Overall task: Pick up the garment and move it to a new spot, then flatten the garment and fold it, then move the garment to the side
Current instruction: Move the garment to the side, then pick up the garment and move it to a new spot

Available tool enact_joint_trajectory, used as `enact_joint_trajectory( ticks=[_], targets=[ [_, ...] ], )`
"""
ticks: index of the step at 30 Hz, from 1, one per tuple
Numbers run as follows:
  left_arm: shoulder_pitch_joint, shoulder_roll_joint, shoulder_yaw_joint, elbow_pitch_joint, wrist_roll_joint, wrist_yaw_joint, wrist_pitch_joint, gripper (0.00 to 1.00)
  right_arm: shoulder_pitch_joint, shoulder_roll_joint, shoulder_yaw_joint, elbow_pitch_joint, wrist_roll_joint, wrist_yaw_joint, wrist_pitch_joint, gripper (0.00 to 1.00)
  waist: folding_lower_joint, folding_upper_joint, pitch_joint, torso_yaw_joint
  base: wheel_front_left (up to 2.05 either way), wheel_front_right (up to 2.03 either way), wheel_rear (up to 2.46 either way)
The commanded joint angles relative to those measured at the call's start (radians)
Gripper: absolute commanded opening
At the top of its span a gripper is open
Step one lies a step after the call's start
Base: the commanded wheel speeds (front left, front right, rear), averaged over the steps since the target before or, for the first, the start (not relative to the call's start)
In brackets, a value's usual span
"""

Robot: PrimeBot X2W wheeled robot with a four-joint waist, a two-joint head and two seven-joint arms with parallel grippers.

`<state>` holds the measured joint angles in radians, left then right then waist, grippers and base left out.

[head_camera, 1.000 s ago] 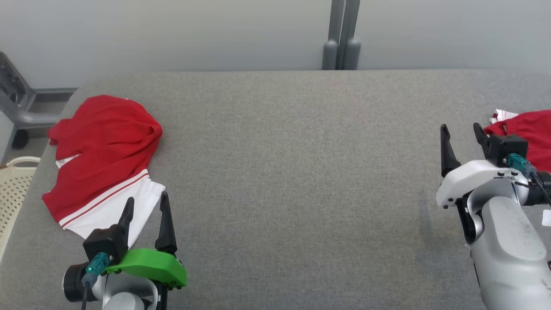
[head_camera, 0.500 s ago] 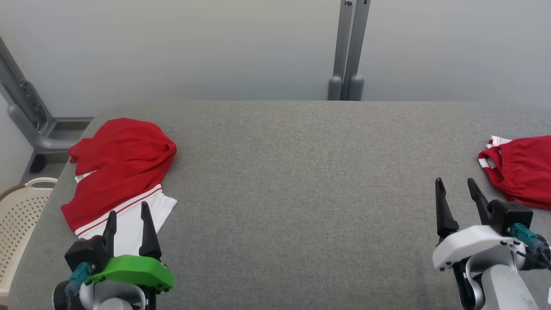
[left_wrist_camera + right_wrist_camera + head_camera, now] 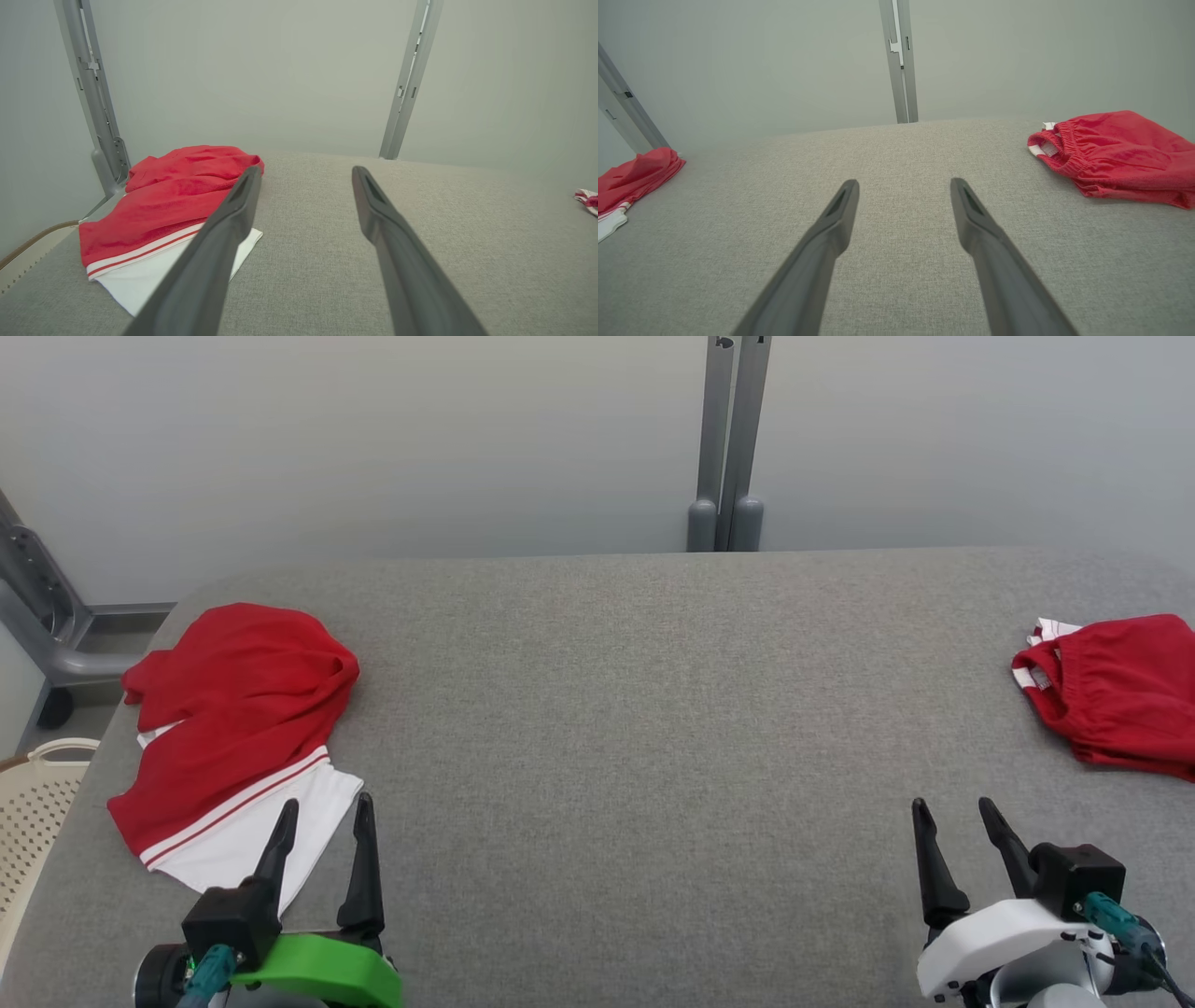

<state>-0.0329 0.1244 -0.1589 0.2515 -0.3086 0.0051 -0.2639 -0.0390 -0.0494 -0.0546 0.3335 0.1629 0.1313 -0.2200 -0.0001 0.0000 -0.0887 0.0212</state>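
A crumpled red garment (image 3: 233, 709) with a white, red-striped end lies at the table's left end; in the left wrist view the same garment (image 3: 177, 196) sits left of my fingers. A second red garment (image 3: 1120, 705) with an elastic waistband lies bunched at the right edge, also in the right wrist view (image 3: 1115, 154). My left gripper (image 3: 327, 803) stands open just in front of the white end, not touching it, and is open in its own view (image 3: 306, 170). My right gripper (image 3: 952, 805) is open over bare table, well short of the right garment, with nothing between its fingers (image 3: 904, 182).
The grey padded table (image 3: 607, 709) stretches wide between the two garments. A cream perforated basket (image 3: 28, 821) stands off the table's left edge. Grey metal posts (image 3: 724, 439) rise behind the far edge, and a slanted frame (image 3: 37, 607) stands at the far left.
The head camera has tilted, so the whole picture shifted. My right gripper, which stood right beside the right garment, now sits back near the front edge. Both grippers stay open.
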Motion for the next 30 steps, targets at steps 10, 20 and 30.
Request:
enact_joint_trajectory(
  ticks=[10, 20, 30],
  targets=[
    [0.114, -0.038, 0.107, -0.012, 0.067, -0.085, -0.001, 1.0, 0.04, -0.002, 0.026, -0.001, -0.037, -0.001, -0.028, 1.0, 0.0001, 0.0, -0.003, -0.017, 0.0, 0.0, 0.0],
    [0.131, -0.06, 0.176, 0.045, 0.111, -0.095, -0.001, 1.0, 0.071, -0.002, 0.043, 0.003, -0.062, -0.001, -0.038, 1.0, 0.0001, 0.0, -0.003, -0.015, 0.0, 0.0, 0.0],
    [0.09, -0.059, 0.197, 0.121, 0.127, -0.114, -0.001, 1.0, 0.054, -0.002, 0.051, 0.008, -0.056, -0.001, -0.036, 1.0, 0.0001, 0.0, -0.002, -0.009, 0.0, 0.0, 0.0]
  ],
)
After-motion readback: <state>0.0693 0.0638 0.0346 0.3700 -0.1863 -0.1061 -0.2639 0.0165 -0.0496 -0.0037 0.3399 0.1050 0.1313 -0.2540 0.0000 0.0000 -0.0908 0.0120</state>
